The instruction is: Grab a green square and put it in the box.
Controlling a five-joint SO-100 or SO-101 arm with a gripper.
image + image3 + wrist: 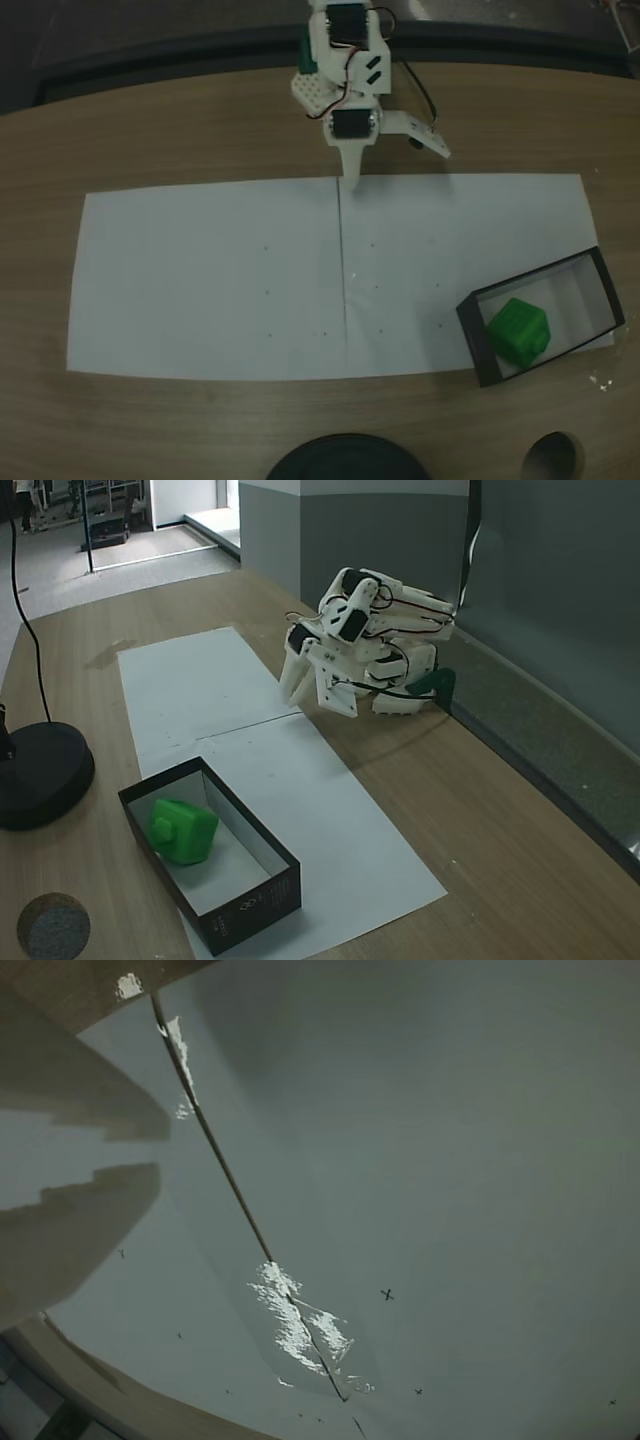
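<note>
Wooden tabletop [200,130] with white paper [210,280], green cube [518,331] tilted inside black-walled box [478,345], white tool [306,690] spread apart, empty, well away.

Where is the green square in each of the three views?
A fixed view: green square lies inside the box, lower right.
Another fixed view: green square lies in the box, lower left.
Wrist view: not in it.
Shared landmark: the seam between the white paper sheets.
</note>
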